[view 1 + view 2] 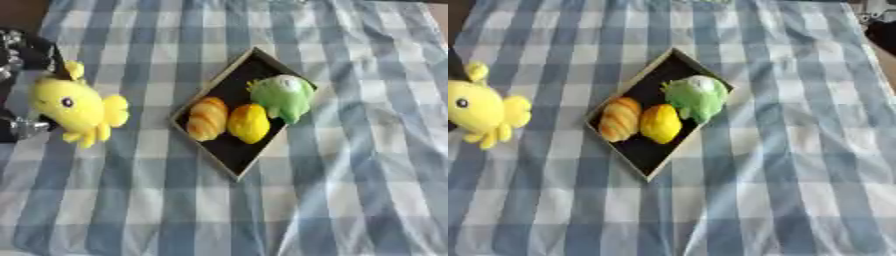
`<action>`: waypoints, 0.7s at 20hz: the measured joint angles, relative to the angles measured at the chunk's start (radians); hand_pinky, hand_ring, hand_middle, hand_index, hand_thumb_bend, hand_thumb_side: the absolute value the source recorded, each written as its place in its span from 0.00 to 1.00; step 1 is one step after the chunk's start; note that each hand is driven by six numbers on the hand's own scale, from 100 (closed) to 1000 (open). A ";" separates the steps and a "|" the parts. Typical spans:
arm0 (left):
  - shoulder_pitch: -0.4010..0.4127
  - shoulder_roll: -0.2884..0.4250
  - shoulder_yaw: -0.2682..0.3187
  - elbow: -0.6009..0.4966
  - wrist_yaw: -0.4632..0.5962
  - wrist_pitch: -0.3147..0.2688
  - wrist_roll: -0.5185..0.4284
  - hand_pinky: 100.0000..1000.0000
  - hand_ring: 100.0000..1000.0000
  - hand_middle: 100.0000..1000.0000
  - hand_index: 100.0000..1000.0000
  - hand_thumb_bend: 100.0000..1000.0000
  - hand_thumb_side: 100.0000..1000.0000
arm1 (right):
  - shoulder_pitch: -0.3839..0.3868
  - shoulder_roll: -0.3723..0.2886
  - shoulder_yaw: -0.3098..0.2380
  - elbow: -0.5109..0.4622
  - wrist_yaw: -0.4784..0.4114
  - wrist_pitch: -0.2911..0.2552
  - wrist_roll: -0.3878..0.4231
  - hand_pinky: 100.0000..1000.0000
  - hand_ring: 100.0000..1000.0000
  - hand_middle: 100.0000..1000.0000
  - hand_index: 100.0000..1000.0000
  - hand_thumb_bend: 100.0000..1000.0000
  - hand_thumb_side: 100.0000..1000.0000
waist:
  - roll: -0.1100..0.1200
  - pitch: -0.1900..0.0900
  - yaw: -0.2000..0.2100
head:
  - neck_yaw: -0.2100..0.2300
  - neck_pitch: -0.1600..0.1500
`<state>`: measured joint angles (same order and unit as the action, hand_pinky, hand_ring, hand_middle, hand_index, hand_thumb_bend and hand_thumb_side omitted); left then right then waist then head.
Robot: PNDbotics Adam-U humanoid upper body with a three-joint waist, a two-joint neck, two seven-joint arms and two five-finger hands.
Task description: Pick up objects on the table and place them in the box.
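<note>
Three items already lay in the box (260, 61), well right of the left hand (19, 127); that hand held the yellow plush (74, 106) above the table.

No readable text, labels, brand names, numbers or signs appear anywhere: none on the checked tablecloth (350, 200), the black box (229, 150), or the soft toys and food items.

left hand (19, 55) mostly cut off at left edge, its fingers showing on either side of yellow plush toy (77, 106)
</note>
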<state>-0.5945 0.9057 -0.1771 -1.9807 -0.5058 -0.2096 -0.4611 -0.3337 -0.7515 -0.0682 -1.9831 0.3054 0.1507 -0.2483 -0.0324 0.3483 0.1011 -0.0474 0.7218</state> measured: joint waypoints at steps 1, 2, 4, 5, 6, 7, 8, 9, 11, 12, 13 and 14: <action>-0.037 -0.016 -0.014 -0.002 0.020 -0.001 -0.013 0.66 0.63 0.52 0.61 0.20 0.00 | 0.000 0.000 0.000 0.000 0.000 0.001 0.000 0.88 0.96 0.89 0.86 0.00 0.38 | 0.002 0.000 0.000 | -0.003 0.000; -0.069 -0.032 -0.028 -0.004 0.035 0.001 -0.028 0.66 0.63 0.52 0.61 0.20 0.00 | 0.000 0.000 0.000 0.000 0.000 0.002 0.000 0.88 0.96 0.89 0.86 0.00 0.38 | 0.002 0.000 0.000 | -0.007 0.000; -0.133 -0.073 -0.058 0.002 0.061 0.010 -0.060 0.66 0.63 0.51 0.61 0.18 0.00 | 0.000 0.000 0.001 0.000 0.000 0.004 0.000 0.88 0.96 0.89 0.86 0.00 0.39 | 0.005 0.000 -0.001 | -0.010 0.000; -0.165 -0.097 -0.072 0.013 0.071 0.015 -0.076 0.65 0.62 0.51 0.61 0.18 0.00 | -0.001 0.000 0.001 0.000 0.000 0.006 0.000 0.88 0.96 0.89 0.85 0.00 0.39 | 0.006 0.000 -0.001 | -0.011 0.000; -0.194 -0.122 -0.087 0.028 0.077 0.020 -0.090 0.66 0.63 0.51 0.61 0.18 0.00 | -0.001 0.000 0.001 0.000 0.000 0.007 0.001 0.88 0.96 0.89 0.85 0.00 0.39 | 0.008 0.000 -0.002 | -0.013 0.000; -0.224 -0.150 -0.100 0.046 0.079 0.022 -0.103 0.66 0.63 0.51 0.61 0.17 0.00 | -0.002 0.000 0.001 0.000 -0.001 0.008 0.002 0.88 0.96 0.89 0.85 0.00 0.40 | 0.008 -0.001 -0.002 | -0.016 0.000; -0.249 -0.178 -0.113 0.066 0.079 0.023 -0.115 0.65 0.62 0.51 0.61 0.17 0.00 | -0.005 0.000 0.001 0.000 -0.001 0.008 0.002 0.88 0.96 0.88 0.85 0.00 0.40 | 0.008 -0.002 -0.004 | -0.017 0.000; -0.274 -0.208 -0.125 0.089 0.076 0.022 -0.125 0.65 0.62 0.51 0.61 0.17 0.00 | -0.010 0.001 0.001 0.000 -0.001 0.009 0.002 0.88 0.96 0.88 0.85 0.00 0.40 | 0.008 -0.002 -0.006 | -0.018 0.000; -0.311 -0.265 -0.147 0.139 0.061 0.017 -0.137 0.65 0.62 0.51 0.62 0.16 0.00 | -0.011 0.003 0.002 0.000 -0.002 0.010 0.004 0.88 0.96 0.88 0.85 0.00 0.40 | 0.010 -0.002 -0.013 | -0.017 0.000; -0.326 -0.293 -0.157 0.165 0.050 0.014 -0.141 0.65 0.62 0.51 0.62 0.16 0.00 | -0.013 0.006 0.002 0.000 -0.003 0.011 0.005 0.88 0.96 0.88 0.85 0.00 0.40 | 0.011 -0.002 -0.016 | -0.017 0.000; -0.341 -0.319 -0.166 0.194 0.037 0.011 -0.142 0.65 0.62 0.51 0.62 0.15 0.00 | -0.016 0.008 0.002 0.000 -0.004 0.012 0.005 0.88 0.96 0.88 0.85 0.00 0.40 | 0.012 -0.002 -0.018 | -0.017 0.000; -0.352 -0.344 -0.173 0.226 0.025 0.008 -0.142 0.65 0.62 0.51 0.62 0.15 0.00 | -0.019 0.009 0.002 0.000 -0.004 0.012 0.005 0.88 0.96 0.88 0.85 0.00 0.40 | 0.012 -0.002 -0.021 | -0.017 0.000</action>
<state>-0.9465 0.5618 -0.3503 -1.7552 -0.4807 -0.2018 -0.6028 -0.3524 -0.7427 -0.0663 -1.9831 0.3012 0.1627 -0.2431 -0.0203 0.3460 0.0803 -0.0642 0.7216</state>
